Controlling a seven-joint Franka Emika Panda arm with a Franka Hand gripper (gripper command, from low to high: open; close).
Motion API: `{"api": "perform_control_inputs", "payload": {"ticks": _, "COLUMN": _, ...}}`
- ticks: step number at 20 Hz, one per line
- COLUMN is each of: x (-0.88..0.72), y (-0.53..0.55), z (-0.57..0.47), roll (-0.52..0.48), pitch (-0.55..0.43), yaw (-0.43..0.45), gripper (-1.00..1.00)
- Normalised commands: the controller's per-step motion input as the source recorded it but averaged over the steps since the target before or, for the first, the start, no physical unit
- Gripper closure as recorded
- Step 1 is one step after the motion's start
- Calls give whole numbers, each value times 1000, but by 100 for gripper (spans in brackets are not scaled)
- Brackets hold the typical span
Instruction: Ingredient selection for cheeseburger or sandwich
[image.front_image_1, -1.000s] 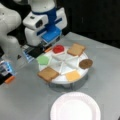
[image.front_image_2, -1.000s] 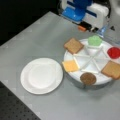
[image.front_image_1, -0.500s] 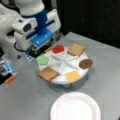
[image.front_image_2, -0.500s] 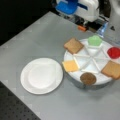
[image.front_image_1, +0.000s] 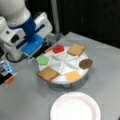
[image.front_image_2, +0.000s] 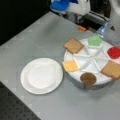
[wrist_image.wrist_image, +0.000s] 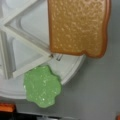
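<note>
Below the pincer, which is open, we see in the wrist view a bread square (wrist_image.wrist_image: 78, 26) and the green lettuce (wrist_image.wrist_image: 42, 86) on the rim of the divided tray (wrist_image.wrist_image: 15, 90).

We judge the task hardly begun: in both front views the white plate (image.front_image_2: 41, 75) carries no stack. All pieces lie in the tray: second bread square (image.front_image_2: 113, 69), red disc (image.front_image_2: 114, 52), brown patty (image.front_image_2: 88, 78), cheese square (image.front_image_2: 70, 65).

The arm (image.front_image_1: 23, 32) hangs beside the tray's lettuce side. Grey table (image.front_image_2: 30, 42) lies open around the plate.
</note>
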Motion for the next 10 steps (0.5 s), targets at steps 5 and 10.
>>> {"api": "perform_control_inputs", "payload": {"ticks": 5, "x": -248, "y": -193, "z": -291, "roll": 297, "pitch": -129, "yaw": 42, "gripper": -100}}
{"api": "perform_control_inputs", "payload": {"ticks": 10, "x": -110, "y": -79, "z": -176, "roll": 181, "pitch": -117, "yaw": -5, "gripper": -100}}
